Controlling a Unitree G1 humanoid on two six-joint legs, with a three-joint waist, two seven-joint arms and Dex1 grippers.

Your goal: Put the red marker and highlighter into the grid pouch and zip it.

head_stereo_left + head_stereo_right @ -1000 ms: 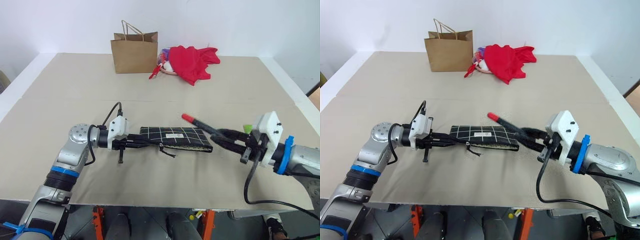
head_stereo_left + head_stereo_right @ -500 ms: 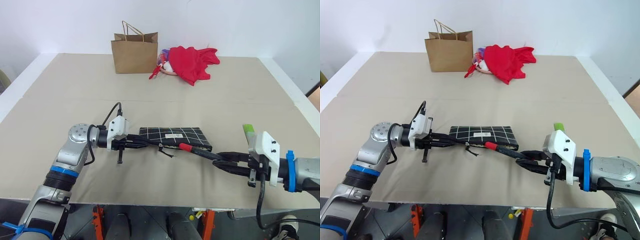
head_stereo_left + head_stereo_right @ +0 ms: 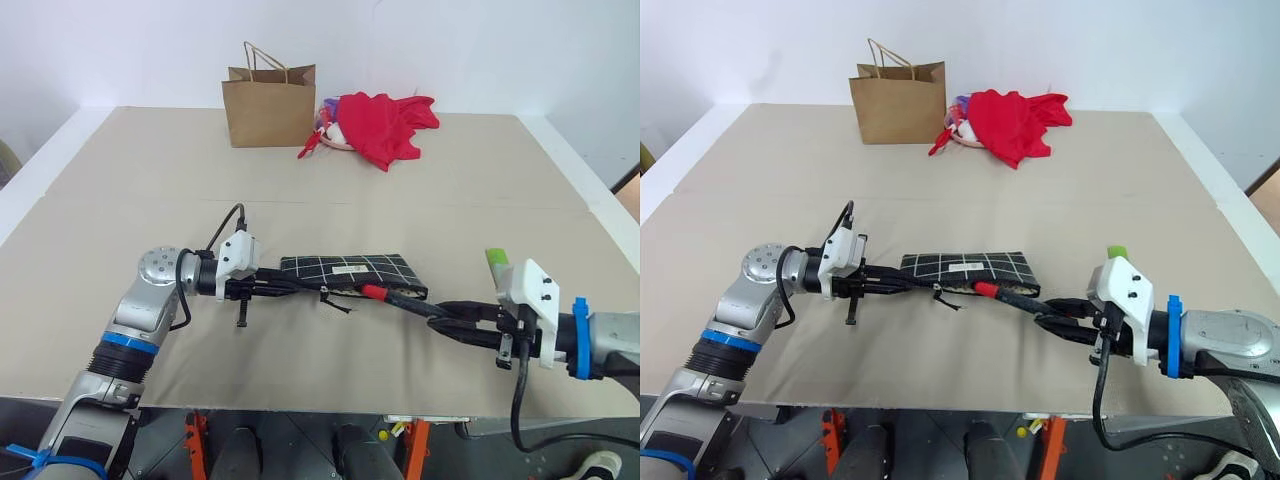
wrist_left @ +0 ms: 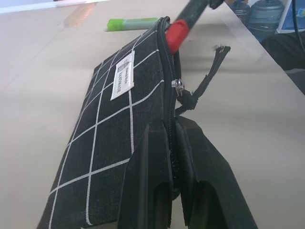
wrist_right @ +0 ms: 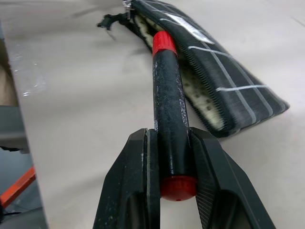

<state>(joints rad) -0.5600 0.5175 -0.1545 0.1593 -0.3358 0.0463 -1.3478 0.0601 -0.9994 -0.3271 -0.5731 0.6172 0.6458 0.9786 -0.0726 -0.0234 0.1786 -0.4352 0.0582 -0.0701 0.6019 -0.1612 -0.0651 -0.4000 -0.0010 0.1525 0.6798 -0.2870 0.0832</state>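
Observation:
The grid pouch [image 3: 350,269] is held up over mid-table, black with white lines, and its zipper mouth along the near edge is open. My left gripper [image 4: 170,125] is shut on the pouch's left end at the zipper edge. My right gripper [image 5: 169,133] is shut on the red marker [image 5: 167,95], which is a black barrel with red ends. The marker's red front tip [image 3: 373,292] rests at the pouch's open mouth. The green highlighter [image 3: 495,262] lies on the table just beyond my right wrist, apart from the pouch.
A brown paper bag [image 3: 268,105] stands at the back of the table. A red cloth bundle [image 3: 385,122] lies beside it. The beige table [image 3: 150,170] has bare room on the left and along its near edge.
My right gripper swung the marker from above the pouch's right end down to its near edge, bringing the red tip to the open mouth. The left gripper and pouch stayed put.

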